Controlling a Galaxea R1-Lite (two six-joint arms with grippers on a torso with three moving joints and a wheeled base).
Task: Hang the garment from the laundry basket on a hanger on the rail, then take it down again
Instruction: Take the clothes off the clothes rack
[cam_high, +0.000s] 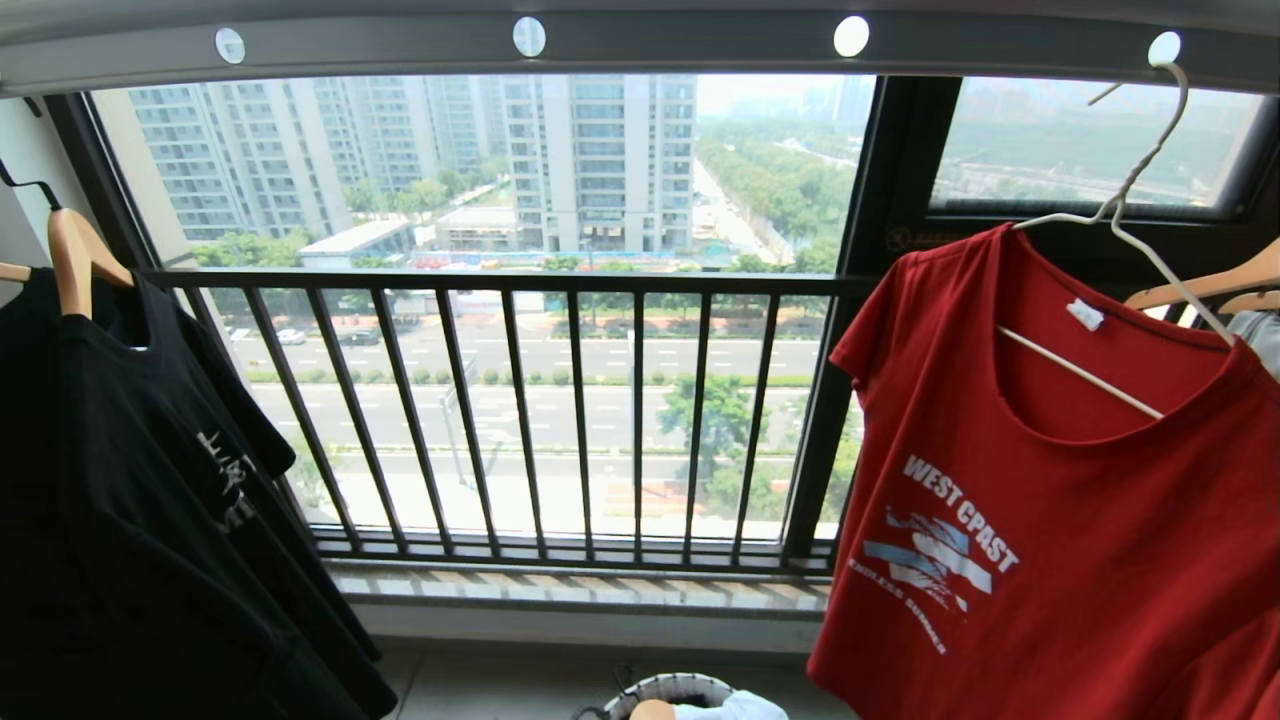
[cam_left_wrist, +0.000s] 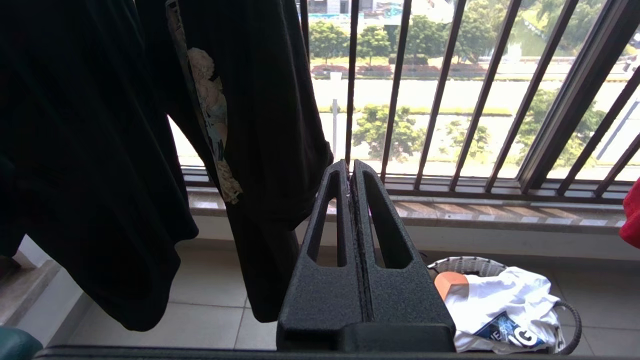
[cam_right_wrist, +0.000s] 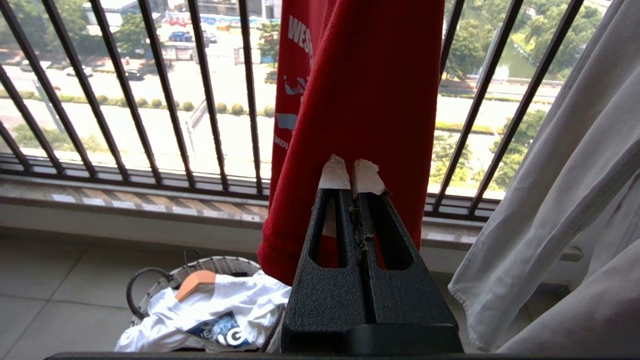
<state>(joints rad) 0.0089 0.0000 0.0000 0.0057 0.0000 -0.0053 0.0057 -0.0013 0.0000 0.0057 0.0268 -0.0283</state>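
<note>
Nearest, in the left wrist view: black left end effector (cam_left_wrist: 352, 167), fingers pressed flat together, holding nothing, hanging beside the hem of a black T-shirt (cam_left_wrist: 90, 165) without visible contact. In the right wrist view: black right end effector (cam_right_wrist: 352, 170) with white-taped tips, closed narrow and empty, just before the lower edge of the bright red short-sleeved T-shirt (cam_right_wrist: 360, 100); touching or apart cannot be told. Neither end effector in the head view.

On the tiled floor below: small round wicker laundry basket (cam_high: 670, 688) with white rim, holding a crumpled white cloth (cam_right_wrist: 210, 310) printed with "STYL" and "G", plus a wooden hanger end (cam_right_wrist: 196, 282); the print shows only from the wrists.

Higher, only in the head view: red shirt hung on a thin off-white wire hanger (cam_high: 1120, 215), hook through the rightmost hole of the long grey perforated rail (cam_high: 640, 40). Lettering "WEST CPAST" and "ENDLESS SUMMER". Wide open gap between red and black shirts.

Right of the red shirt, pale grey hanging fabric (cam_right_wrist: 565, 190). Beyond, black barred window railing (cam_high: 520, 400) closing off the far edge.
</note>
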